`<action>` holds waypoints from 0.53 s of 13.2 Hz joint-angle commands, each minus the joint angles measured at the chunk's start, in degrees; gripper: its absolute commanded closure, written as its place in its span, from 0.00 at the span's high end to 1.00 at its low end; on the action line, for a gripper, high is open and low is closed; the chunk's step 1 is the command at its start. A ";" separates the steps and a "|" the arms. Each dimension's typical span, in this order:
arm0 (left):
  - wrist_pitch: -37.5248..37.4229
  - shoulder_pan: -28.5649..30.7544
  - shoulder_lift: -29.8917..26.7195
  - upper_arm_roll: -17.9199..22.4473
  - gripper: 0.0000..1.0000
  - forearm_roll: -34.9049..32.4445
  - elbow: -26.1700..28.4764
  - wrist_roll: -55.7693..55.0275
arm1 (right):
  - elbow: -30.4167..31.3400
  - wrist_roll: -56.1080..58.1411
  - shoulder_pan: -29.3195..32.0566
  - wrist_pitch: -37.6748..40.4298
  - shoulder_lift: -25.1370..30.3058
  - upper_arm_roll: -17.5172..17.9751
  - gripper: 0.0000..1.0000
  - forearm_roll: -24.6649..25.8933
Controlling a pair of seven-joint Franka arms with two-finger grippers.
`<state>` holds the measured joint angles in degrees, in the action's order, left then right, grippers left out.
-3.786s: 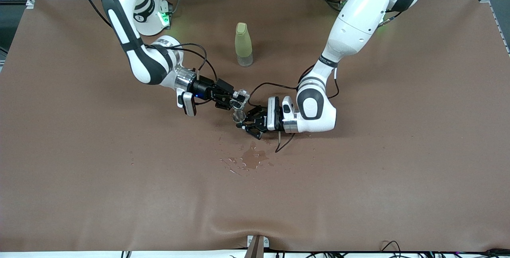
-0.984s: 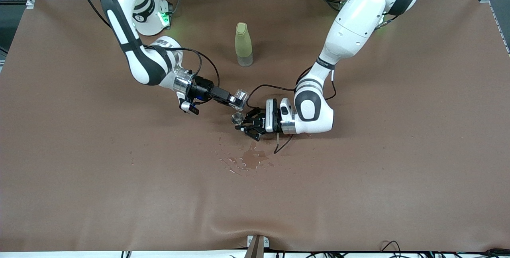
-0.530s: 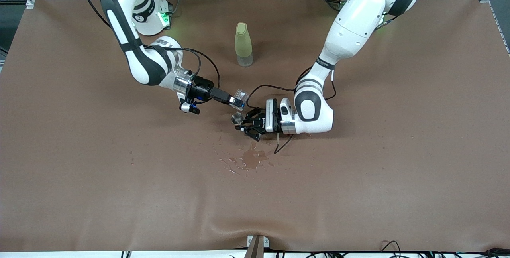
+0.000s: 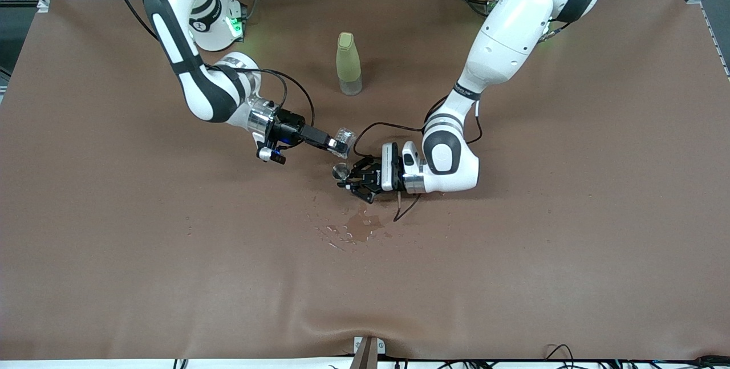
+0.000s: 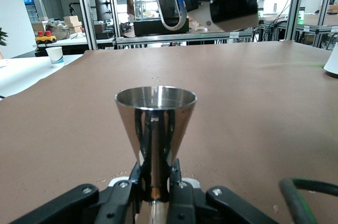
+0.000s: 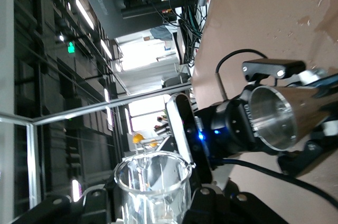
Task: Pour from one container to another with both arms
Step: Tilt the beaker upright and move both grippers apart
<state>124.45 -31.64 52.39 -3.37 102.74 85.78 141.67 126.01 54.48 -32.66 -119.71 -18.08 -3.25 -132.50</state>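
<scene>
Just above mid-frame in the front view, the right pincer (image 4: 335,142) is clamped on the little glass cup (image 4: 344,136), tipped above the metal jigger (image 4: 340,171). The left pincer (image 4: 352,178) grips the jigger's narrow waist, upright. The glass looks light, hard, slick and breakable; the jigger stiff and smooth, best held at its waist. A wet patch (image 4: 359,225) lies on the worktop (image 4: 570,243) below them.
</scene>
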 commanded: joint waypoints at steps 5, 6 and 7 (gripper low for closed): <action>-0.34 4.56 -3.08 -0.05 0.00 -2.79 1.93 0.36 | -4.01 4.30 17.32 12.70 1.30 -0.01 0.14 29.18; -2.18 6.22 -3.96 -0.06 0.00 -4.02 2.90 0.27 | -5.41 6.41 21.20 16.83 0.68 -0.09 0.14 35.06; -3.76 7.63 -4.75 -0.06 0.00 -5.43 3.86 -0.08 | -7.17 8.69 25.67 19.40 0.24 -0.01 0.14 41.21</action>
<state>123.27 -26.80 51.19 -2.98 99.71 85.91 141.66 121.41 59.61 -14.44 -105.16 -17.23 -4.32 -99.77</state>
